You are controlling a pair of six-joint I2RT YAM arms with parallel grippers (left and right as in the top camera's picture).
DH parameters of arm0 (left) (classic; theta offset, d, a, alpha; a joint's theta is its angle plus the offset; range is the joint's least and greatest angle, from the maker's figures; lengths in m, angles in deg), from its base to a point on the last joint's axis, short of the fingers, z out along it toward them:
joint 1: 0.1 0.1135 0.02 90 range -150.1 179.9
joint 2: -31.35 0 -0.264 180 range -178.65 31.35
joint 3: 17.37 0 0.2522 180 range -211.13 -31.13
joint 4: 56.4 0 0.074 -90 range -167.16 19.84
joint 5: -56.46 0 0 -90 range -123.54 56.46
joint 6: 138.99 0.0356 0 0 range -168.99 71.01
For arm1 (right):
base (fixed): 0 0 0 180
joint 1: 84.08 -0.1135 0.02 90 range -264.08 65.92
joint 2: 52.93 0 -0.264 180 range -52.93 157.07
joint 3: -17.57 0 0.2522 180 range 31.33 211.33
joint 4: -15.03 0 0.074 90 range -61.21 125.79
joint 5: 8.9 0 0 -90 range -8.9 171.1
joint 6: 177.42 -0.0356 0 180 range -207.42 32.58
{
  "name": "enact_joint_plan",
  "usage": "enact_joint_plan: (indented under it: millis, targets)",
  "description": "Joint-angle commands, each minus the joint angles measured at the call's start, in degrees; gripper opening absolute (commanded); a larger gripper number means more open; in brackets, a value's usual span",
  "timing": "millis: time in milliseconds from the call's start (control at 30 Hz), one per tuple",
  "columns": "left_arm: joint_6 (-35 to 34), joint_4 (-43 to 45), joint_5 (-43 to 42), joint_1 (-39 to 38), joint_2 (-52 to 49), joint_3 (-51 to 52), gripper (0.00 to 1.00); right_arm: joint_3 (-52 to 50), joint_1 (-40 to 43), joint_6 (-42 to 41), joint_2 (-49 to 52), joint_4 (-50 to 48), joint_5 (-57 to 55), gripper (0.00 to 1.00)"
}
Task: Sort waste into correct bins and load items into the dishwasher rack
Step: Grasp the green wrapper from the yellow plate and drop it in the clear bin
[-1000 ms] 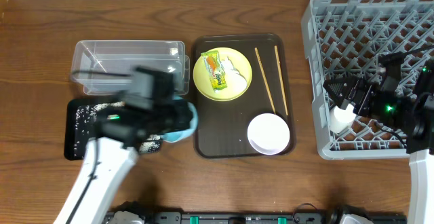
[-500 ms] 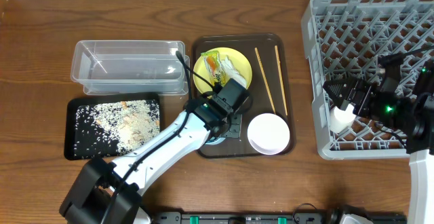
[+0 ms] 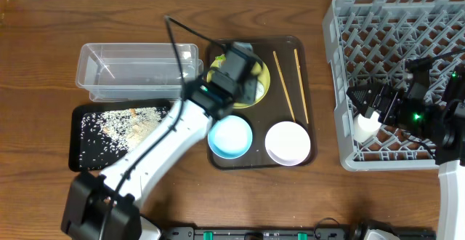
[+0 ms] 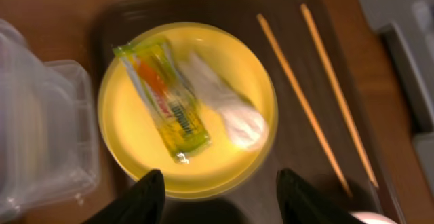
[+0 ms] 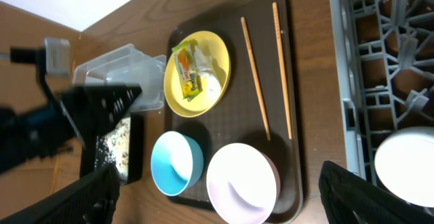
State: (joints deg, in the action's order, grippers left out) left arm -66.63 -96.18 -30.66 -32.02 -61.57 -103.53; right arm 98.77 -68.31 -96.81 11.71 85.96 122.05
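Observation:
My left gripper (image 4: 224,198) hangs open and empty over the near rim of the pale yellow plate (image 4: 129,115). On the plate lie the green-and-yellow wrapper (image 4: 164,100) and crumpled white paper (image 4: 230,112). Two chopsticks (image 4: 303,108) lie right of it. The light blue bowl (image 3: 231,137) and pinkish-white bowl (image 3: 288,143) sit side by side on the brown tray's near end. Rice scraps cover the black tray (image 3: 120,134); the clear tub (image 3: 138,69) stands behind it. My right gripper (image 3: 372,109) is open above the white cup (image 3: 365,129) in the grey rack (image 3: 407,36).
The dark brown serving tray (image 3: 309,65) holds the plate, bowls and chopsticks between the bins and the rack. My left arm (image 3: 163,142) stretches diagonally from the front edge across the black tray's corner. Bare wooden table (image 3: 327,196) runs along the front.
My left arm swung right from the black tray, set the blue bowl down on the brown tray, opened, and moved back over the plate. The right arm stayed still.

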Motion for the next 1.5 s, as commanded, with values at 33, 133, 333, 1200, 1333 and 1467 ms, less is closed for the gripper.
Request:
enact_joint_plan:
  millis: [33, 133, 333, 1200, 1333, 1467]
  targets:
    - [5.2, 2.4, -4.6, 5.5, -7.4, -1.5, 0.55, 0.4, -0.5, 0.9, -0.2, 0.1, -1.1, 0.92]
    - [6.4, 3.8, -9.8, 7.5, -13.1, -2.9, 0.55, 0.4, -0.5, 0.9, -0.2, 0.1, -1.1, 0.92]
    - [6.5, 7.2, -10.8, 7.7, -20.9, -3.5, 0.55, 0.4, -0.5, 0.9, -0.2, 0.1, -1.9, 0.92]
    - [5.2, -15.2, 7.5, 12.4, -8.5, -12.2, 0.06, 0.4, -0.5, 0.9, -0.2, 0.5, -1.9, 0.92]
    - [2.3, -17.1, 7.6, 18.5, -10.8, -12.2, 0.06, 0.4, -0.5, 0.9, -0.2, 0.8, -1.9, 0.92]
    - [2.1, -16.1, 0.0, 22.1, -10.4, -12.3, 0.27, 0.4, -0.5, 0.9, -0.2, 1.3, -1.9, 0.92]
